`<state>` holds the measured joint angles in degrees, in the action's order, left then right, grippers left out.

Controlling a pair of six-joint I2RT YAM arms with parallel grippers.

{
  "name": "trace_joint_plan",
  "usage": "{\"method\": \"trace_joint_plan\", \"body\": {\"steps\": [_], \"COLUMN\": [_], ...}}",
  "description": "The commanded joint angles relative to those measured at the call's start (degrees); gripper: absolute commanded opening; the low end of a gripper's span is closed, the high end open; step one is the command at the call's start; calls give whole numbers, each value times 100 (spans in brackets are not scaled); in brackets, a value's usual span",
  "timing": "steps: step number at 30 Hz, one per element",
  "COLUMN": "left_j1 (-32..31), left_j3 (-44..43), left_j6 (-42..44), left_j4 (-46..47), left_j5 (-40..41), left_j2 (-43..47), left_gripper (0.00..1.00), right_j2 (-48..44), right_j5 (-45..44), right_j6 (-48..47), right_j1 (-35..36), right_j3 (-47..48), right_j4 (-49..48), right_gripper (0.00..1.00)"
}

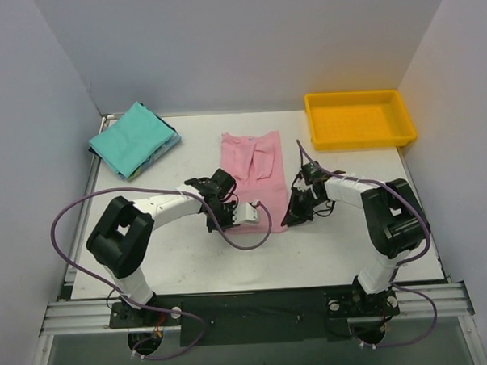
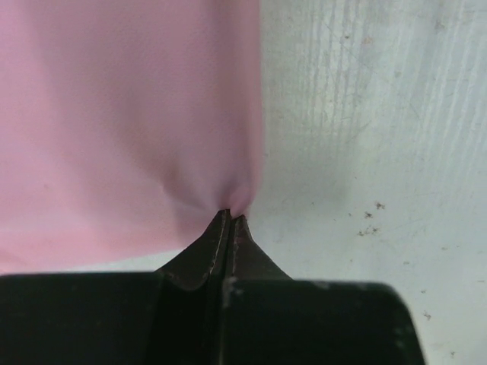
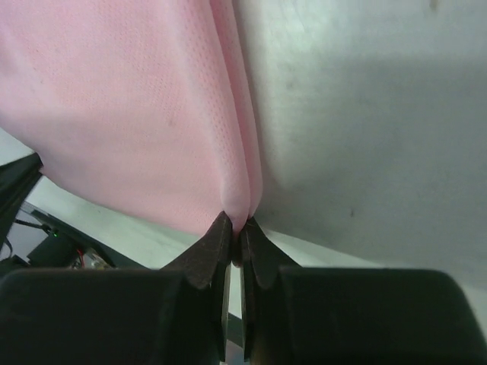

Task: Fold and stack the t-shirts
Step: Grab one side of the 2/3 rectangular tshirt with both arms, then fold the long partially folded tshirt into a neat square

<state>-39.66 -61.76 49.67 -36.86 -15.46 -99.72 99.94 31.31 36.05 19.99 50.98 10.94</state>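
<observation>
Bright, even light overhead, soft shadows on the worktop (image 1: 190,266). Left wrist view blurs the pink tee (image 2: 114,114); right one's sharper, weave showing, shade upper right.

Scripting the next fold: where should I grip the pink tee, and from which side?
Grip the pink tee at its two near corners, from the arms' side. It lies flat as a narrow strip running away from the bases, so lifting the near end should fold it over the far half. The left gripper and right gripper pinch it there.
</observation>
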Motion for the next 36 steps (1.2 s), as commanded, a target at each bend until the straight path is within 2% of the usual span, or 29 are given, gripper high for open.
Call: {"method": "trace_joint_plan", "body": {"steps": [1,4,7,10,15,18,21,29,36], "left_j1": [-16,-33,-68,-182,-332,-209,167,968,1364], "left_j3": [-91,-38,23,50,-441,-977,-1355,-2971,-3413], "left_j6": [-63,-28,340,526,430,149,-308,-1152,-1451], "left_j4": [-820,-1585,-2743,-3571,-4293,-4225,-3873,-3056,-2335], "left_j5": [-395,-798,-1291,-1871,-2347,-2417,-2330,-2102,-1978], "left_j2": [426,831,1401,1893,2246,2186,1949,421,-495], "left_gripper": [0,0,0,0,0,0,0,0,0], "right_j2": [-676,-1283,-2203,-2970,-3867,-3965,-3518,-1541,155], "right_j5": [-29,59,94,182,542,744,956,1096,1307], "right_j6": [-449,-669,-758,-530,-90,-37,-369,-1443,-1689], "right_j1": [119,260,549,961,1297,1184,676,-398,-803], "right_j3": [-386,-633,-940,-1116,-941,-495,-54,1754,2846], "right_j4": [953,1619,2271,2938,3686,3749,3749,3705,3608], "right_gripper": [0,0,0,0,0,0,0,0,0]}}
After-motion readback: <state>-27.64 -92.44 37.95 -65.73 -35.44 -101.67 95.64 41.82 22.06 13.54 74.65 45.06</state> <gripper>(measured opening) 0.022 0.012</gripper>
